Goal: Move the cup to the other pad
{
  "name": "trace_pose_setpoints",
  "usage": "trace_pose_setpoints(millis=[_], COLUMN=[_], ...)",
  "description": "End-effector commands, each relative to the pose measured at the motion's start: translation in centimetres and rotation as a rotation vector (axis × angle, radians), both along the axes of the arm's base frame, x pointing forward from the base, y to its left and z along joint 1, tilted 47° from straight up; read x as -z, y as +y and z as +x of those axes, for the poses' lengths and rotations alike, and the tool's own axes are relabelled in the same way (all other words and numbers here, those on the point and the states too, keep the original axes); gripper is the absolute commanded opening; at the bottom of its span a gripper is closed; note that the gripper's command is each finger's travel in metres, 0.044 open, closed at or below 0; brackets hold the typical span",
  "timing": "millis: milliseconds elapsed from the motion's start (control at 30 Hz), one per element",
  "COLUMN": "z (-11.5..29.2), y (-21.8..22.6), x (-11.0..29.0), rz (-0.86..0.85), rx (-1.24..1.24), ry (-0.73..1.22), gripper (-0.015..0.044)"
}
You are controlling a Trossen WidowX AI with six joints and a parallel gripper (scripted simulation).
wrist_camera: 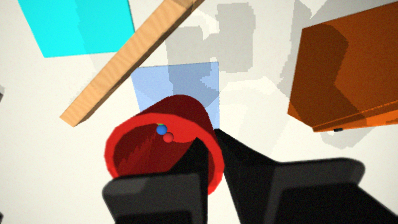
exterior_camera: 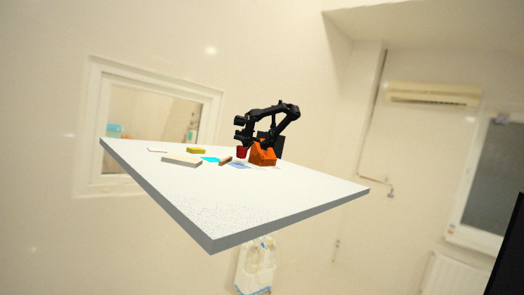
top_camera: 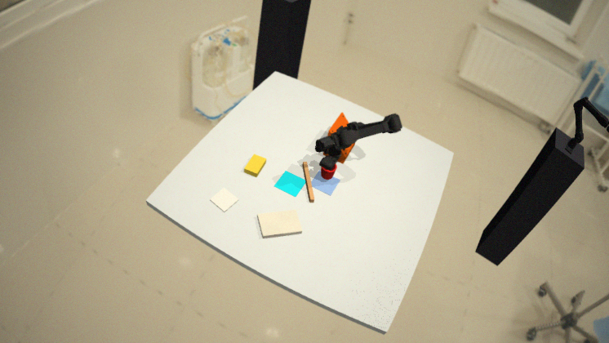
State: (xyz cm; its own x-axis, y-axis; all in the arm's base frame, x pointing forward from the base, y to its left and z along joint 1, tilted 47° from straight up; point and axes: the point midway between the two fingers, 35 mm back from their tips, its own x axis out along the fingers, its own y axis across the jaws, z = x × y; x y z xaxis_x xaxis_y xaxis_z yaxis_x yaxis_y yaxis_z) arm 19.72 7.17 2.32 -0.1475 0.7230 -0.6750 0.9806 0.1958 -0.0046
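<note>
White table (top_camera: pixel 366 256) below, we judge the stiff, light cup (wrist_camera: pixel 165 145) tippy; our gripper (wrist_camera: pixel 212 150) pinches its five-o'clock rim.

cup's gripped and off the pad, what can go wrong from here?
1. The gripper pinches only the red cup's rim wall, one finger inside and one outside; the cup could pivot and tip the marbles out.
2. The wooden bar lies between the pale blue pad and the cyan pad; a low carry could clip it.
3. The orange block stands close beside the arm.
</note>
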Motion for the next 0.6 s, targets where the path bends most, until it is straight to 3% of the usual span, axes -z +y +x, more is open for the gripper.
trace_pose_setpoints(millis=[0, 567], z=[0.3, 2.3], y=[-0.1, -1.3], x=[0.2, 1.7], rz=[-0.001, -0.005], rx=[-0.001, -0.004], ry=[-0.003, -0.007], gripper=[0.0000, 0.0000])
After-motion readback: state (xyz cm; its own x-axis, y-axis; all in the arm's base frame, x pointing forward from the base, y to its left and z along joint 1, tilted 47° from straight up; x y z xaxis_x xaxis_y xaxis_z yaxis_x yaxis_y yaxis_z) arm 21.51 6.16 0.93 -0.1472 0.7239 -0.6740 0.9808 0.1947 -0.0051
